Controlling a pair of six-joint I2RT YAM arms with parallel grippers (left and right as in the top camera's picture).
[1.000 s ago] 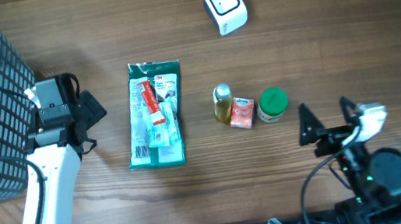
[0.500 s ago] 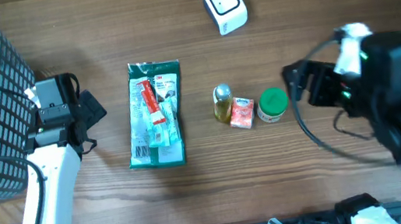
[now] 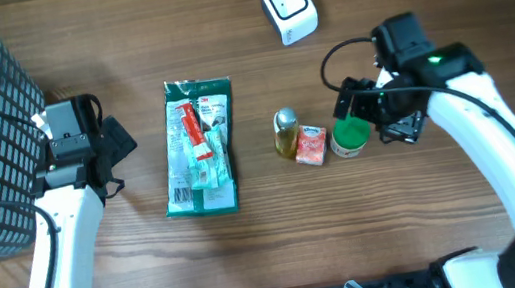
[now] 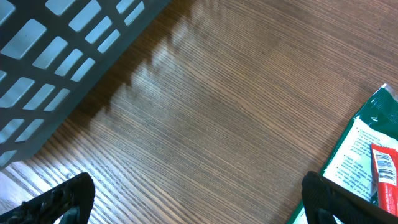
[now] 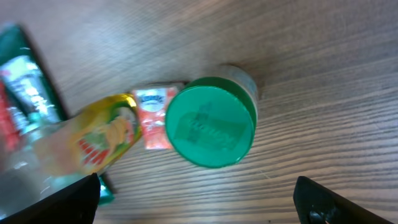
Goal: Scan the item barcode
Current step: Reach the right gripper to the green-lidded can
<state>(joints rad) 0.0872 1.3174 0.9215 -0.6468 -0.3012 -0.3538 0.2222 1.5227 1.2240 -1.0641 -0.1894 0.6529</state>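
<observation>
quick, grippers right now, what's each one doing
left gripper: open, holding nothing
right gripper: open, holding nothing, above the green-lidded jar

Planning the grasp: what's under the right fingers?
The green-lidded jar stands upright below the open right fingers, with a small pink pack close beside it. The lid hides most of the jar's body, so any barcode there can't be seen.

Bright even light, right-wrist view blurred
</observation>
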